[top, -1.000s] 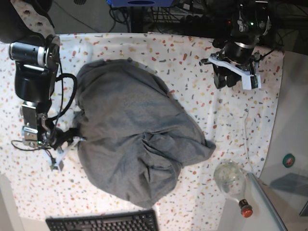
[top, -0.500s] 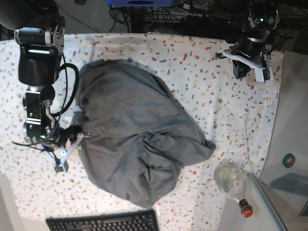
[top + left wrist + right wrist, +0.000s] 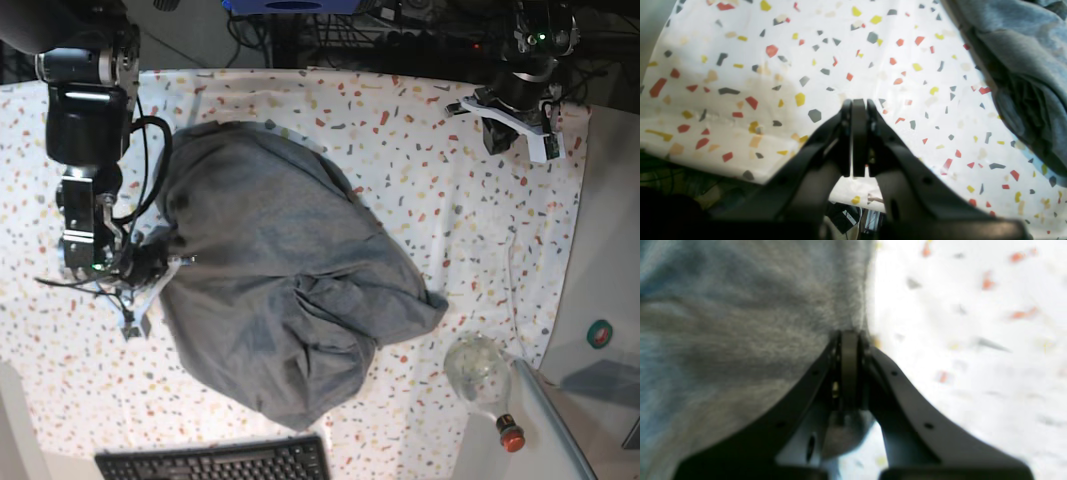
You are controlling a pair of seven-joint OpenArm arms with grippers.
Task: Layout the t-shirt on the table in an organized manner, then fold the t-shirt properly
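Note:
The grey t-shirt (image 3: pixel 280 290) lies in a crumpled heap in the middle of the speckled white table (image 3: pixel 440 220). My right gripper (image 3: pixel 175 265) is shut with its tips at the shirt's left edge. In the right wrist view its tips (image 3: pixel 849 335) meet where the t-shirt (image 3: pixel 740 323) ends and the table (image 3: pixel 973 340) begins; the shirt's edge is pinched between the jaws. My left gripper (image 3: pixel 497 140) is shut and empty over the table's far right corner. It also shows in the left wrist view (image 3: pixel 859 101), above bare table (image 3: pixel 806 50), with the t-shirt (image 3: pixel 1023 56) off to the right.
A clear bottle (image 3: pixel 480 375) with a red cap lies at the table's lower right edge, beside a plain grey surface (image 3: pixel 600 410). A black keyboard (image 3: pixel 215 462) sits at the bottom edge. Cables and dark equipment (image 3: pixel 400 25) run along the top.
My left gripper has drawn back up and right toward the far corner. My right arm has shifted up, and its gripper has moved up and right against the shirt's edge. The shirt has barely moved.

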